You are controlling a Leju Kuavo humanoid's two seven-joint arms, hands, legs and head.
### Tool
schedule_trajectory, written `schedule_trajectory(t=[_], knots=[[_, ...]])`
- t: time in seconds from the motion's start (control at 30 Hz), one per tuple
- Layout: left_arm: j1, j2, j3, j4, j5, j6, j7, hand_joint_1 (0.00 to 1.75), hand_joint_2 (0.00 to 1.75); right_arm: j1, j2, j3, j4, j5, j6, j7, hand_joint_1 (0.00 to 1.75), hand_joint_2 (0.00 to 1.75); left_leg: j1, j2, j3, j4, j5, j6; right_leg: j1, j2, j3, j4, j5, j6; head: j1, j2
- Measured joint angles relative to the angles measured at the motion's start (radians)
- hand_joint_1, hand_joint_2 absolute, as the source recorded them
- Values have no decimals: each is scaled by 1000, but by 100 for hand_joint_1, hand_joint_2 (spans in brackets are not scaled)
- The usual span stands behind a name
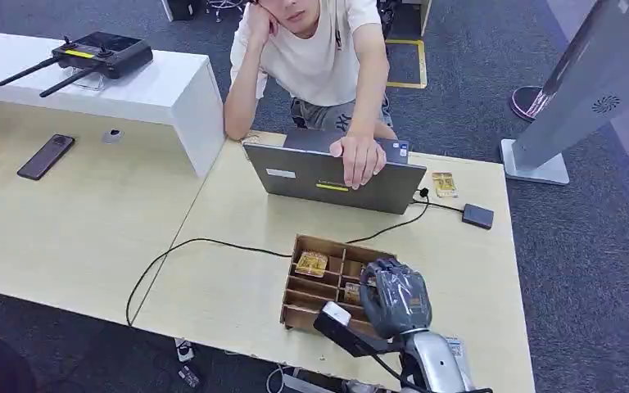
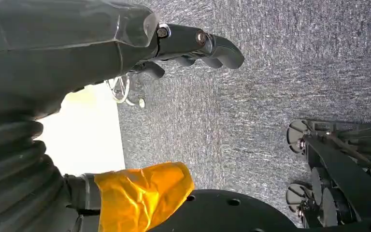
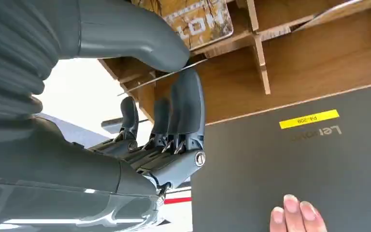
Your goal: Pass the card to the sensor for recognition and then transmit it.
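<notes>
My right hand (image 1: 395,296) hangs over the right side of a wooden compartment box (image 1: 311,291) near the table's front edge. In the right wrist view its thumb (image 3: 140,38) and fingers (image 3: 186,111) pinch a thin card (image 3: 200,63), seen edge-on, just above the box (image 3: 319,53). Another patterned card (image 3: 203,21) lies in a compartment, and one more (image 1: 312,263) shows in the box's left part. A small black sensor (image 1: 477,216) sits at the table's right, cabled to the laptop. My left hand (image 2: 193,46) hangs over the carpet, fingers loosely spread, holding nothing.
A person leans on the table behind a grey laptop (image 1: 332,176), one hand (image 1: 360,157) on its lid. A yellowish card (image 1: 445,184) lies beside the sensor. A black cable (image 1: 205,241) runs across the table. A white counter (image 1: 131,90) carries a controller; a phone (image 1: 45,156) lies at the left.
</notes>
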Motion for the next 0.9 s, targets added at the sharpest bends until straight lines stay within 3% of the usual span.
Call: schedule_trajectory(t=[0.2, 0.4, 0.43, 0.57, 0.7, 0.8, 0.83, 0.9], knots=[[0, 0, 0, 0, 2, 0, 0, 0, 175, 1, 0, 0, 8, 0, 7, 0, 108, 175, 0, 0, 0, 0, 0, 0, 0, 0, 0, 0, 0, 0, 0, 0], [0, 0, 0, 0, 3, 0, 0, 0, 175, 0, 0, 0, 9, 2, 14, 0, 101, 175, 0, 0, 0, 0, 0, 0, 0, 0, 0, 0, 0, 0, 0, 0], [0, 0, 0, 0, 3, 0, 0, 0, 175, 0, 0, 0, 9, 2, 16, 0, 93, 175, 0, 0, 0, 0, 0, 0, 0, 0, 0, 0, 0, 0, 0, 0], [0, 0, 0, 0, 6, 0, 0, 0, 175, 0, 0, 0, 9, 3, 18, 0, 103, 175, 0, 0, 0, 0, 0, 0, 0, 0, 0, 0, 0, 0, 0, 0], [0, 0, 0, 0, 7, 0, 0, 0, 175, 0, 0, 0, 9, 3, 18, 0, 98, 175, 0, 0, 0, 0, 0, 0, 0, 0, 0, 0, 0, 0, 0, 0], [0, 0, 0, 0, 8, 0, 0, 0, 175, 0, 0, 0, 9, 3, 19, 1, 108, 175, 0, 0, 0, 0, 0, 0, 0, 0, 1, 0, 0, 0, 0, 0], [0, 0, 0, 0, 8, 0, 0, 0, 175, 0, 0, 0, 9, 3, 19, 3, 133, 175, 0, 0, 1, 0, 0, 0, 0, 0, 1, 0, 0, 0, 0, 0], [0, 0, 0, 0, 9, 0, 0, 0, 175, 0, 0, 0, 9, 4, 19, 4, 143, 175, 0, 0, 0, 0, 0, 0, 0, 0, 1, 0, 0, 0, 0, 0]])
